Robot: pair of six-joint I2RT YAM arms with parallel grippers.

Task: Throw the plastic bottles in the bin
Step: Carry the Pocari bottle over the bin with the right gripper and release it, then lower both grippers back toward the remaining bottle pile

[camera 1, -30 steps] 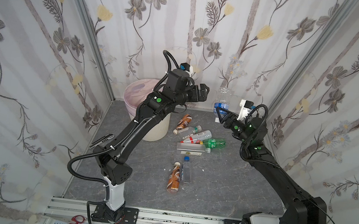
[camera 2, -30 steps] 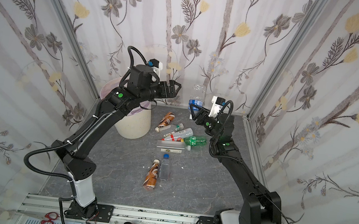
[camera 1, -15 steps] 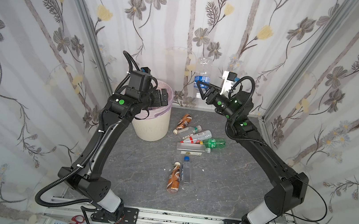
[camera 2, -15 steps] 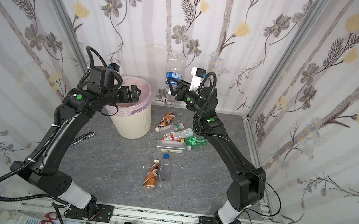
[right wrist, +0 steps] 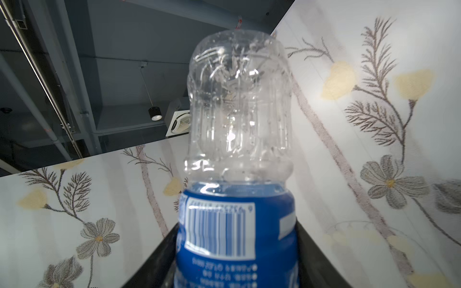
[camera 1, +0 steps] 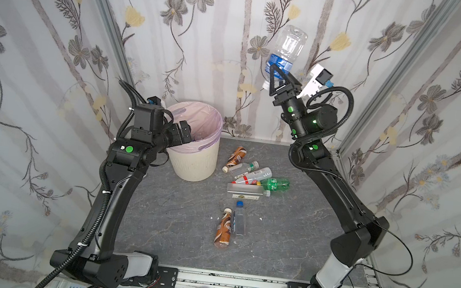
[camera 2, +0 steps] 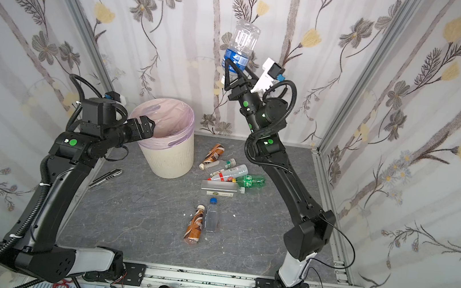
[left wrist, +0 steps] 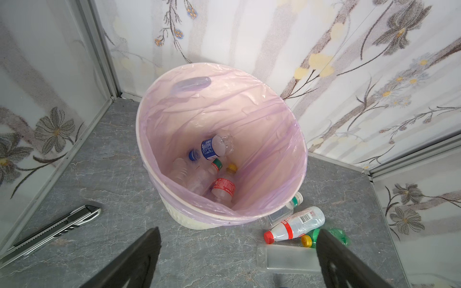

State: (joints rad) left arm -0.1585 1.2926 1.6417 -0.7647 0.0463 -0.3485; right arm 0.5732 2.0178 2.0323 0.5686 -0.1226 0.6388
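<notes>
Floral-walled booth point(camera 1: 176, 39), right gripper point(camera 1: 279, 72) clamping blue-labelled bottle point(camera 1: 289, 46), apparently upside down

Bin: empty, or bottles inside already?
Partly filled: the left wrist view shows several bottles at the bottom of the bin, far below its rim.

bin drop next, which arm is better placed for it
Right: the right gripper grips the blue-label bottle, raised high; the left gripper sits open and empty at the rim of the bin.
</notes>
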